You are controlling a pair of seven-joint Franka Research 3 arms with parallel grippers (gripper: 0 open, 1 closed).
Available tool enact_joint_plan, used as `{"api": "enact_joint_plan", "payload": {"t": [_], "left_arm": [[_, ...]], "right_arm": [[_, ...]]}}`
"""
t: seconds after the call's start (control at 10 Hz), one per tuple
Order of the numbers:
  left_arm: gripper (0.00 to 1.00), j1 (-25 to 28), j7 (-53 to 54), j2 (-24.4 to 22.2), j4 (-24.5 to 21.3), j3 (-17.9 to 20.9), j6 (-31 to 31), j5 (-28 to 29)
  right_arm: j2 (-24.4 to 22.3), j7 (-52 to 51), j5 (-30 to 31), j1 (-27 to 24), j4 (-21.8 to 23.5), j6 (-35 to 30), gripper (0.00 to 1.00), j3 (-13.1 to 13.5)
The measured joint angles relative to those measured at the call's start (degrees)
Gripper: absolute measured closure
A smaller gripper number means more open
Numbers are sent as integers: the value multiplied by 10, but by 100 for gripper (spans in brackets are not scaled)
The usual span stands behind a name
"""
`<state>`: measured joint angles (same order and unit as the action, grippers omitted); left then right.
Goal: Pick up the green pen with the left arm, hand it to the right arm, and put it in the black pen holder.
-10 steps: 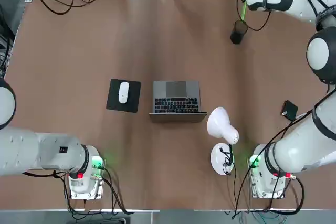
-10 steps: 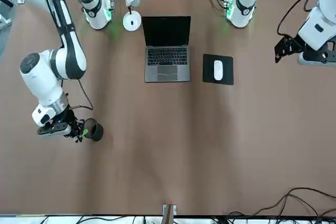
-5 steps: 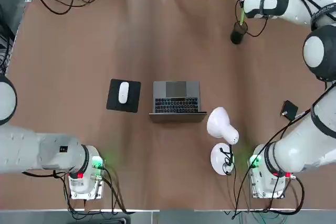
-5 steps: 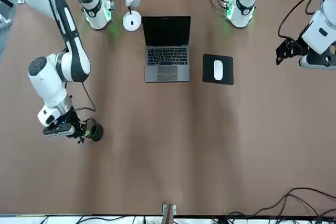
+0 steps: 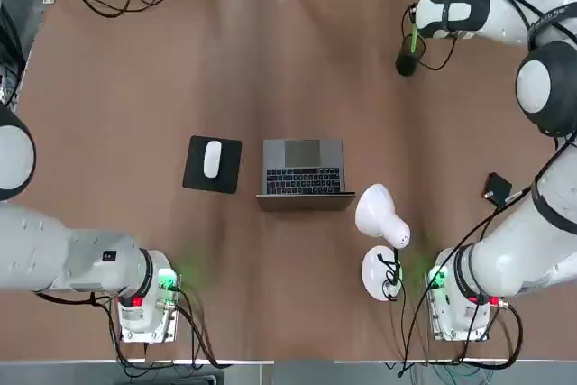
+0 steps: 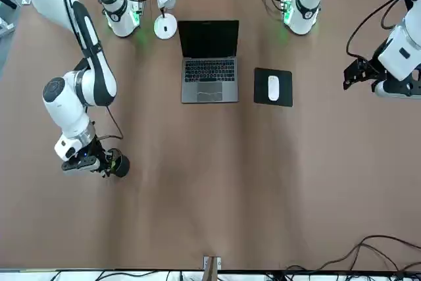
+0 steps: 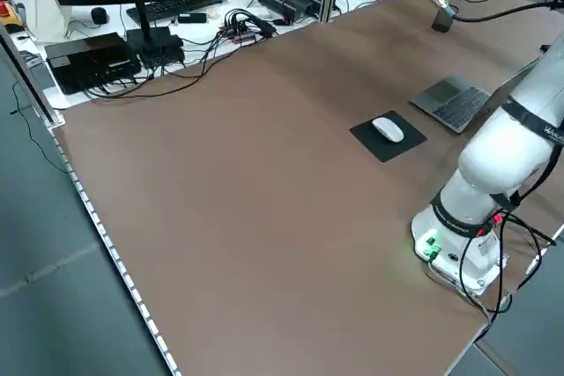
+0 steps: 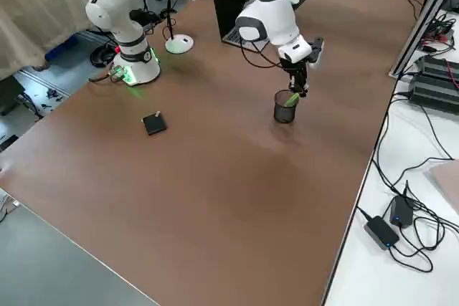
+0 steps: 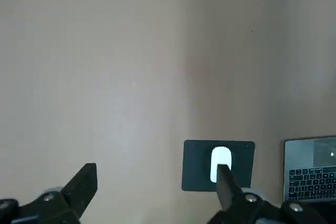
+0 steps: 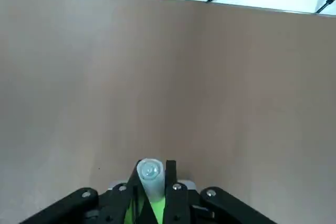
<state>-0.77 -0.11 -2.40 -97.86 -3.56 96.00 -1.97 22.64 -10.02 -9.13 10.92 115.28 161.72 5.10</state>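
Clenching the green pen (image 10: 156,206), the right gripper (image 10: 155,178) is keeping it at the black pen holder (image 8: 285,110). The left gripper (image 9: 157,174) is hovering wide open, holding nothing

top view: left claw out of frame | front view: pen (image 6: 119,166) mostly hidden | left side view: laptop (image 7: 454,101) partly covered

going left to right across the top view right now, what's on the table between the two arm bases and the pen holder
mouse pad → laptop → desk lamp → black pen holder
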Motion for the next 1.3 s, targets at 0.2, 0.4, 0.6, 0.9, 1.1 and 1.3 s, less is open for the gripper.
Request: {"api": "enact_joint_plan", "payload": {"t": [0.2,0.4,0.6,0.9,1.1,1.3], "left_arm": [[0,0,0,2,1,0,-8,0],[0,3,0,7,2,0,-21,0],[0,4,0,10,2,1,-24,0],[0,4,1,11,2,0,-25,0],[0,5,1,12,3,0,-25,0],[0,3,2,18,8,0,-25,0]], "right_arm": [[3,0,0,0,0,0,68,0],[3,-1,0,0,-2,3,38,0],[3,-1,0,0,-17,6,7,0],[-1,-1,0,0,-77,-81,0,1],[-14,-2,1,-5,-177,-257,0,5],[-36,-3,7,-16,-274,-413,0,15]]}}
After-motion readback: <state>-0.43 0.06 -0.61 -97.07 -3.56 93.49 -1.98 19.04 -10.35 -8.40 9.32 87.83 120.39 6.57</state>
